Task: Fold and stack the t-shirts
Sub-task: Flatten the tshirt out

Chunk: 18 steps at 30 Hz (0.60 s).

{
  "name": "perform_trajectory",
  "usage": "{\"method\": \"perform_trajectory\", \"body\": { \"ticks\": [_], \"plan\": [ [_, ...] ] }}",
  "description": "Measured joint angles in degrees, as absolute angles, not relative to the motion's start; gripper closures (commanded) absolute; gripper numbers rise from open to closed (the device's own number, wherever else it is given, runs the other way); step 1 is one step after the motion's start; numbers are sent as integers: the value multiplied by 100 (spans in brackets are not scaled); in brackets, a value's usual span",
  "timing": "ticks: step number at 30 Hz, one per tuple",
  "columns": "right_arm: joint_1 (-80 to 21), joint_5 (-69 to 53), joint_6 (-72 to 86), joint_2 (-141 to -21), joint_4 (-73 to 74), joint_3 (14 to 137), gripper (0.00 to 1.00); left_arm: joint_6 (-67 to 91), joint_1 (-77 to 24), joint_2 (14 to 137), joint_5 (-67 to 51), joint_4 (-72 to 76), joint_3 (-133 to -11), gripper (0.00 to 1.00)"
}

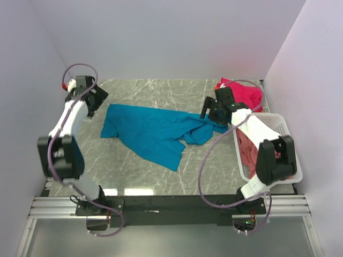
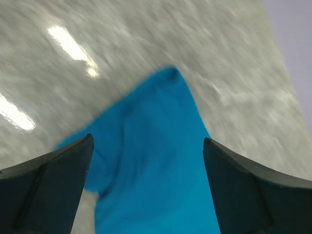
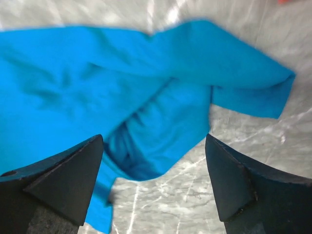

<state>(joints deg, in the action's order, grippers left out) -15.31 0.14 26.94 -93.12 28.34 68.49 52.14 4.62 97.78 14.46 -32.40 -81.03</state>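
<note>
A teal-blue t-shirt (image 1: 153, 131) lies crumpled and spread on the grey marble table. My left gripper (image 1: 96, 100) is open just off its far left corner; the left wrist view shows that corner (image 2: 156, 161) between the open fingers. My right gripper (image 1: 213, 113) is open above the shirt's bunched right end, which shows in the right wrist view (image 3: 146, 112). A magenta-pink t-shirt (image 1: 244, 93) lies heaped at the far right. A dusty salmon-pink shirt (image 1: 248, 147) lies in the white basket (image 1: 286, 131). The orange shirt is mostly hidden.
The white lattice basket stands at the right edge, under my right arm. White walls close the table on the left, back and right. A metal rail (image 1: 166, 206) runs along the near edge.
</note>
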Motion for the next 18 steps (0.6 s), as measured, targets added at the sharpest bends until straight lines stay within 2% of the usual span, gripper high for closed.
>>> {"method": "perform_trajectory", "body": {
  "ticks": [4,7,12,18],
  "plan": [
    [-1531,185,2792,-8580,2611,6718,7,5218,104,8523,840,-2829,-7019,1],
    [-1531,443,2936,-7920,2521,6423,7,5216,-810,7942,637,-2657,-6370,1],
    [-1459,930,3197,-6847,2541,5859,6,5122,-2746,7870,115,-2467,-5850,1],
    [-1232,1186,3345,-6066,2545,5398,6,4821,-4390,8058,-191,-2425,-5760,1]
  ]
}}
